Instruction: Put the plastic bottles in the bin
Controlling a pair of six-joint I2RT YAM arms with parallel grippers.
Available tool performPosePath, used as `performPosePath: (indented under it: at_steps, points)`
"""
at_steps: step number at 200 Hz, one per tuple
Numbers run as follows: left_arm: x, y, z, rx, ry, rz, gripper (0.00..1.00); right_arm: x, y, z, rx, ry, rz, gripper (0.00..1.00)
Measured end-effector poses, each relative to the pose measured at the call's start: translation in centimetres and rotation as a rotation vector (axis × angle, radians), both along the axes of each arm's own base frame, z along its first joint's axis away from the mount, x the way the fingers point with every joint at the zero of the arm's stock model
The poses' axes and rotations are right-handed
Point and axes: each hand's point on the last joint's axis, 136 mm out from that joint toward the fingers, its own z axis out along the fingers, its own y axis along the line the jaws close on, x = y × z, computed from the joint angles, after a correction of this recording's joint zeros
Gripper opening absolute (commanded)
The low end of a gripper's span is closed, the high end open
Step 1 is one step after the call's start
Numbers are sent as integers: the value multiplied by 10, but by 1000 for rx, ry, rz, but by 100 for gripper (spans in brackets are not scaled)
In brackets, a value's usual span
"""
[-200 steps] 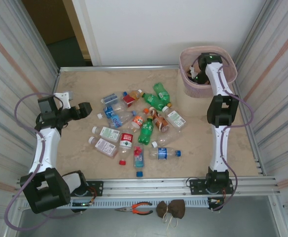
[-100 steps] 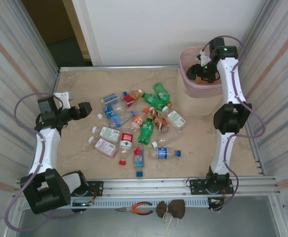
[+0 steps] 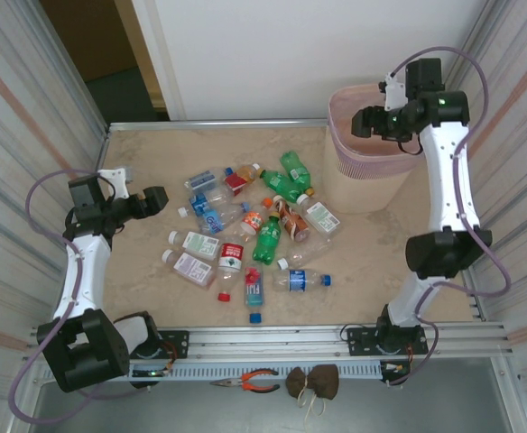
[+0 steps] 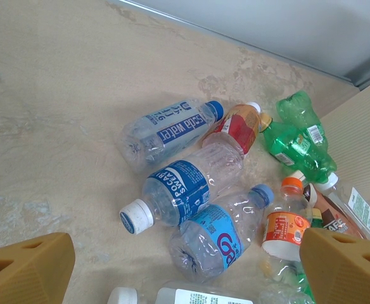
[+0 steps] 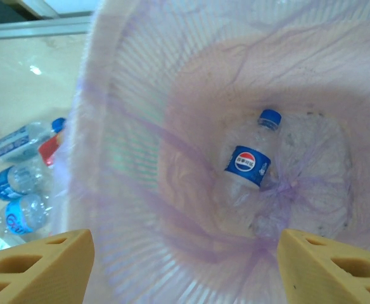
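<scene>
Held right pincer (image 5: pixel 185 263) wide and empty over the bin (image 5: pixel 118 145); needed to clear the rim before reaching for bottles (image 3: pixel 268 239).

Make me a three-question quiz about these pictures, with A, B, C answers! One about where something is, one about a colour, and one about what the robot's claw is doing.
1. Where on the beige table does the tall pale pink plastic bin stand?
A. the far right corner
B. the near left corner
C. the middle of the bottle pile

2. What colour is the cap of the clear plastic bottle lying inside the bin?
A. red
B. blue
C. orange

3. How is the right gripper?
A. shut on a bottle
B. shut on the bin's rim
C. open and empty

Answers:
1 A: the top view shows the bin in the far right corner.
2 B: the right wrist view shows a blue cap.
3 C: its fingertips stand wide apart above the bin, with nothing between them.
</scene>
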Motion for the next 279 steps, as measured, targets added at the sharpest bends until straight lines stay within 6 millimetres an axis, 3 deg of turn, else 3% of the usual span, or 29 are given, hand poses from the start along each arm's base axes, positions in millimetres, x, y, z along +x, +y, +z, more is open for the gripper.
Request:
performPosePath:
  at_steps: [26, 53, 107, 144, 174, 215, 279]
  points:
    - [0, 0, 0, -1, 1, 1, 92, -32, 15, 13, -13, -86, 64, 77]
    - [0, 0, 0, -1, 1, 1, 92, -71, 43, 3, -53, -171, 207, 79]
    - [-1, 0, 2, 0, -5, 1, 92, -164, 109, -53, -189, -307, 668, 84]
    - [-1, 0, 2, 0, -6, 1, 92, -212, 137, -93, -291, -320, 960, 85]
    - [-1, 0, 2, -6, -3, 4, 92, -246, 147, -141, -397, -265, 1158, 82]
    - [-1, -2, 3, -15, -4, -2, 92, -267, 150, -188, -476, -190, 1283, 80]
    - [-2, -4, 5, -26, -7, -12, 92, -264, 156, -238, -526, -147, 1310, 77]
